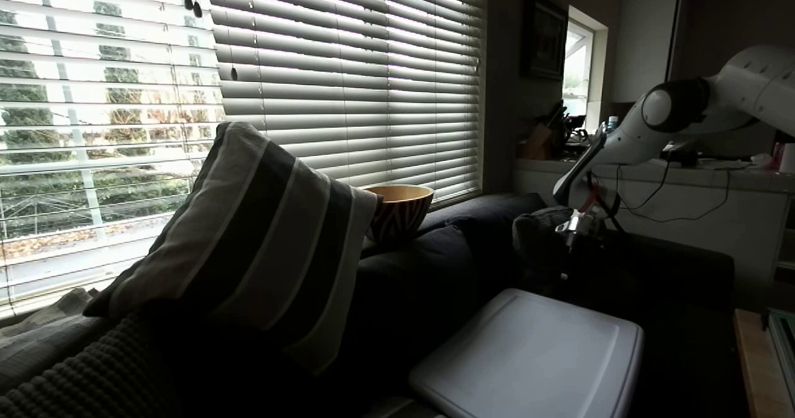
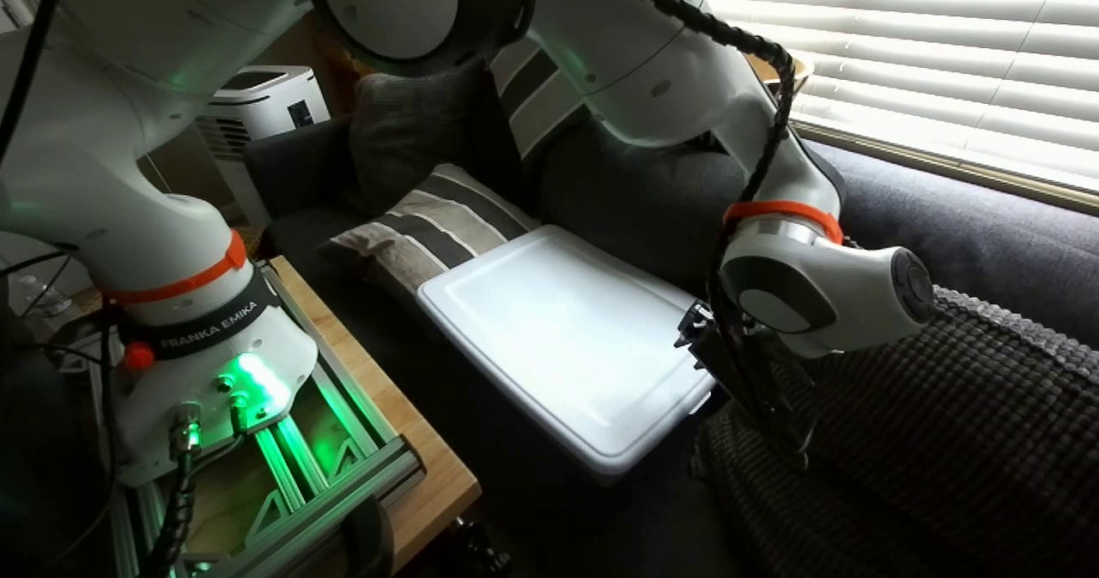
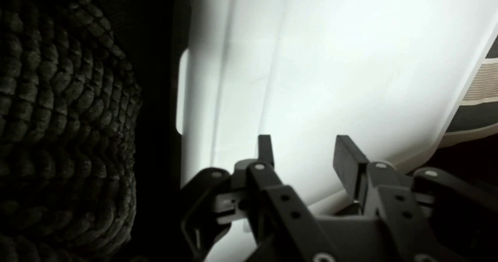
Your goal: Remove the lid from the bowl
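I see the lid (image 2: 549,337), large, white and rectangular, with rounded corners and a raised border, lying roughly level before the dark sofa back (image 2: 631,187); the bowl sits by the blinds.

Daylight blazes through blinds (image 1: 348,95), upper left in exterior view; sofa (image 1: 428,275) near black. Green light (image 2: 258,382) floods robot base (image 2: 206,372), lower left in exterior view. Wrist view: lid (image 3: 330,79) glares white, upper right.

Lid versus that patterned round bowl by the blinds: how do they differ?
The lid is a broad, flat rectangle; the patterned round bowl is deep and open-topped. The lid is plain and pale; the bowl is boldly dark-patterned outside. The lid lies lower; the bowl sits up by the blinds. Shared: the pincer grips neither.
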`<state>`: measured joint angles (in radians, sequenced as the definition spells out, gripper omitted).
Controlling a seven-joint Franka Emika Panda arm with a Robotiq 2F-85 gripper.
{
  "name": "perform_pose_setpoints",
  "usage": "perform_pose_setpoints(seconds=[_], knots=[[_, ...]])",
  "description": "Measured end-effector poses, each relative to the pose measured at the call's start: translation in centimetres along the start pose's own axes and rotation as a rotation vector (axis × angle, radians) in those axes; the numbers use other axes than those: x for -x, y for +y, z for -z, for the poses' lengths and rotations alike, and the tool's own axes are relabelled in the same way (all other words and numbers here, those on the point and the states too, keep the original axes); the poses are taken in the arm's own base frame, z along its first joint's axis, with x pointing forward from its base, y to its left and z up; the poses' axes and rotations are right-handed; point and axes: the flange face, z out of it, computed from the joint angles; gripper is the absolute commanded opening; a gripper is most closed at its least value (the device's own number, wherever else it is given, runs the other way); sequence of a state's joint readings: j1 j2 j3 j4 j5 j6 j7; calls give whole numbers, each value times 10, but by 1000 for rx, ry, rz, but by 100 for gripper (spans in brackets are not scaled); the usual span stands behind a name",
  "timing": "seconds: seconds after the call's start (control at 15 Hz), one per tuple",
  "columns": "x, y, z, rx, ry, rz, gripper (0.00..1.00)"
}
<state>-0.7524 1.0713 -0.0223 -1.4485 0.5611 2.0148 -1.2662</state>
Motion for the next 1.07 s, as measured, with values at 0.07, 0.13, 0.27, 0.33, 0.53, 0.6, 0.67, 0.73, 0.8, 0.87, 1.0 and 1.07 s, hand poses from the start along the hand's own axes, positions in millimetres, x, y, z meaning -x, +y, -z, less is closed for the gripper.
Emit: perform_pose_setpoints(seconds=[0.07, 0.13, 0.27, 0.33, 0.53, 0.6, 0.67, 0.73, 0.8, 0.87, 1.0, 1.07], knots=[[2, 1, 1, 0, 1, -9, 77], [6, 3, 1, -1, 2, -19, 85], [14, 9, -1, -5, 5, -42, 97], [19, 12, -3, -4, 6, -55, 98], [31, 24, -13, 6, 11, -87, 98], [34, 27, -17, 8, 11, -92, 97], [37, 30, -21, 9, 12, -96, 96], [38, 33, -25, 13, 14, -99, 94], [39, 36, -29, 17, 17, -100, 93], [40, 38, -33, 19, 19, -101, 88], [39, 43, -41, 22, 26, -100, 62], [38, 45, -45, 21, 29, -99, 54]])
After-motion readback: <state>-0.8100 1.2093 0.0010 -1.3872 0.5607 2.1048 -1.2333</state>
